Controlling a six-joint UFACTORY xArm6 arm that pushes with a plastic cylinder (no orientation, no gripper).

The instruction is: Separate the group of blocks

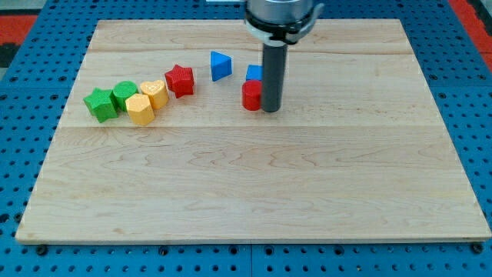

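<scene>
My tip rests on the board just right of a red cylinder, touching or nearly touching it. A blue block sits right behind the red cylinder, partly hidden by the rod. A blue triangle lies further to the view's left. A red star is left of that. At the left, a yellow heart, a yellow hexagon, a green cylinder-like block and a green star sit packed together.
The wooden board lies on a blue perforated table. The arm's body hangs over the board's top edge.
</scene>
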